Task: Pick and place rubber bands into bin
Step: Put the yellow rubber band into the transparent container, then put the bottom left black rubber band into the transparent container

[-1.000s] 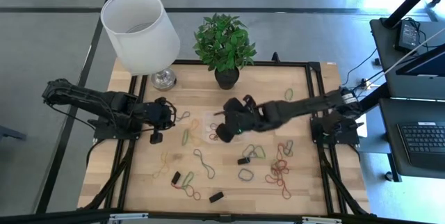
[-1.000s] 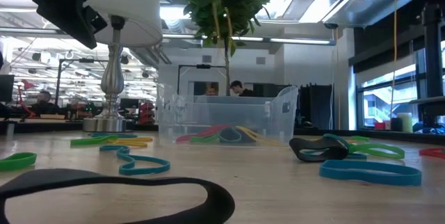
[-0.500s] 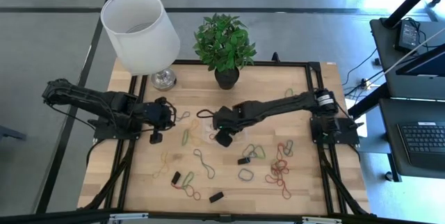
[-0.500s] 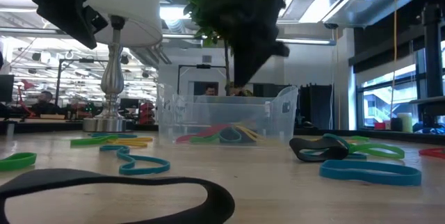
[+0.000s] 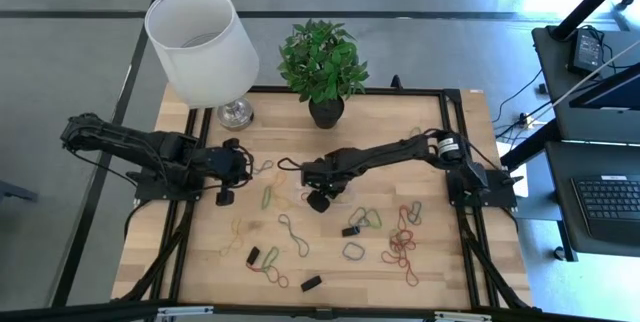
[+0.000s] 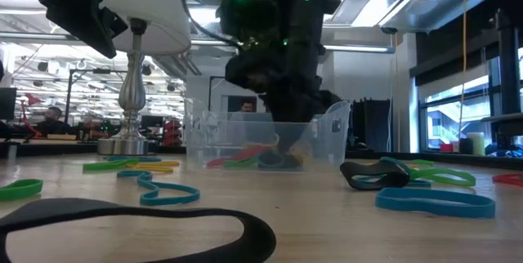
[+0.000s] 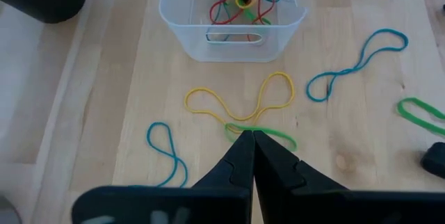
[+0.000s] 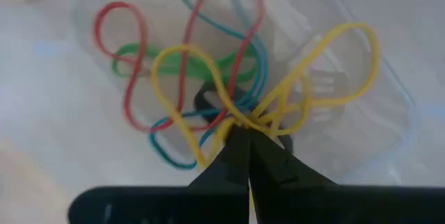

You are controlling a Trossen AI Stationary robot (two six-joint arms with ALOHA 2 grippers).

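Here a yellow rubber band (image 8: 268,106) is being pinched by the right hand (image 8: 240,135) inside the bin (image 7: 233,40); the left hand (image 7: 252,140) is being held together.

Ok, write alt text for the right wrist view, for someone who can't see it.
The right hand, fingers shut, pinches a yellow rubber band inside the clear bin. Behind its tips lie red, green and blue rubber bands tangled on the bin's floor.

Robotics lab: framed wooden table (image 5: 330,262), open industrial hall behind, seated person (image 6: 54,119), laptop bench (image 5: 608,197).
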